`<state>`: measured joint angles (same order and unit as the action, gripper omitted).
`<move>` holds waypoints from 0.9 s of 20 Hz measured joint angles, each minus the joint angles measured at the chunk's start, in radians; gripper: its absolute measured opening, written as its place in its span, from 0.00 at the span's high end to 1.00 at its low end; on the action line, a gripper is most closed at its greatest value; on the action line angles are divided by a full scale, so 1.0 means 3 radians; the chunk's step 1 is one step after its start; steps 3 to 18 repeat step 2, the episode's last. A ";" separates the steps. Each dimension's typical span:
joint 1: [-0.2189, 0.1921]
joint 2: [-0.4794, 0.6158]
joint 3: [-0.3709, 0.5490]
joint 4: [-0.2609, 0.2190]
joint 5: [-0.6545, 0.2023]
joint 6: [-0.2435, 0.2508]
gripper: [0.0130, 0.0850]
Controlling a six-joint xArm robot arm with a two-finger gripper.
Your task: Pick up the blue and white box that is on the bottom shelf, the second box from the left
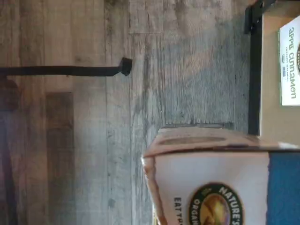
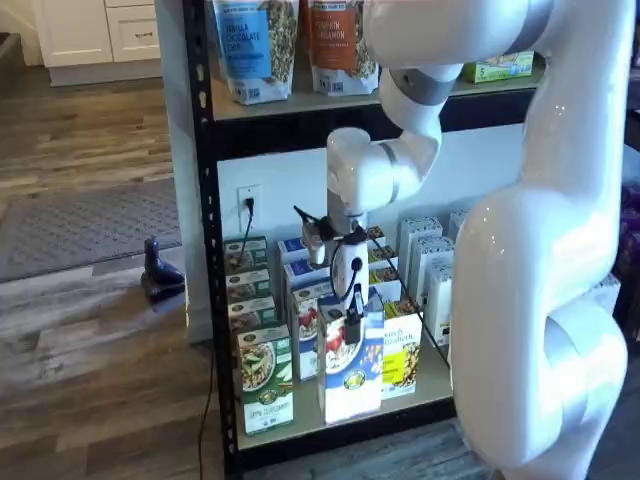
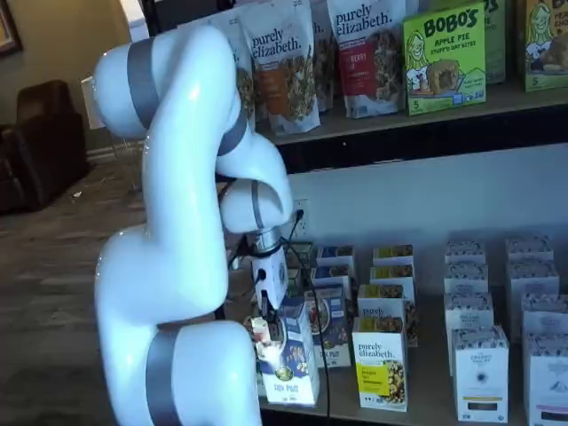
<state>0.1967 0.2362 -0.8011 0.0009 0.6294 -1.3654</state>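
Grey-brown wood-look plank flooring (image 2: pixel 90 340) covers the room; a grey mat (image 2: pixel 80 225) lies on it beside the rack, with a small dark object (image 2: pixel 160 272) at the mat's near edge. White cabinets (image 2: pixel 95 30) stand at the far wall.

Rack: black metal uprights and beams (image 2: pixel 200 200). White back panel carrying a wall outlet (image 2: pixel 248 198) with a black plug in it.

Bottom shelf (image 2: pixel 300 425): pale beige board. Stock in rows running front to back: green-and-white cartons (image 2: pixel 265 380) at the left end, a yellow-and-white carton (image 3: pixel 380 373) further along, pale cartons (image 3: pixel 479 373) beyond that.

Upper shelf (image 3: pixel 399 124): stand-up granola pouches (image 3: pixel 284 62) and a green boxed item (image 3: pixel 444 58).

Blue and white box (image 2: pixel 350 365): held up in the air just in front of the bottom shelf, just beside the green-and-white cartons; blue upper part, white lower part, round green-yellow logo. In the wrist view its end and logo (image 1: pixel 215 206) fill the near field, with flooring behind and a shelf corner bearing an apple cinnamon carton (image 1: pixel 290 61).

Arm: white, large in both shelf views, reaching down to the shelf front.

End effector (image 2: pixel 353 318): black fingers clamped on the top of the blue and white box, holding it. The box's base is clear of the board.
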 joint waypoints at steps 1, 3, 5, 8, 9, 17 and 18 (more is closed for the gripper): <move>-0.0010 -0.0039 0.0009 0.0007 0.0035 -0.0015 0.56; -0.0019 -0.0075 0.0019 0.0011 0.0059 -0.0028 0.56; -0.0019 -0.0075 0.0019 0.0011 0.0059 -0.0028 0.56; -0.0019 -0.0075 0.0019 0.0011 0.0059 -0.0028 0.56; -0.0019 -0.0075 0.0019 0.0011 0.0059 -0.0028 0.56; -0.0019 -0.0075 0.0019 0.0011 0.0059 -0.0028 0.56; -0.0019 -0.0075 0.0019 0.0011 0.0059 -0.0028 0.56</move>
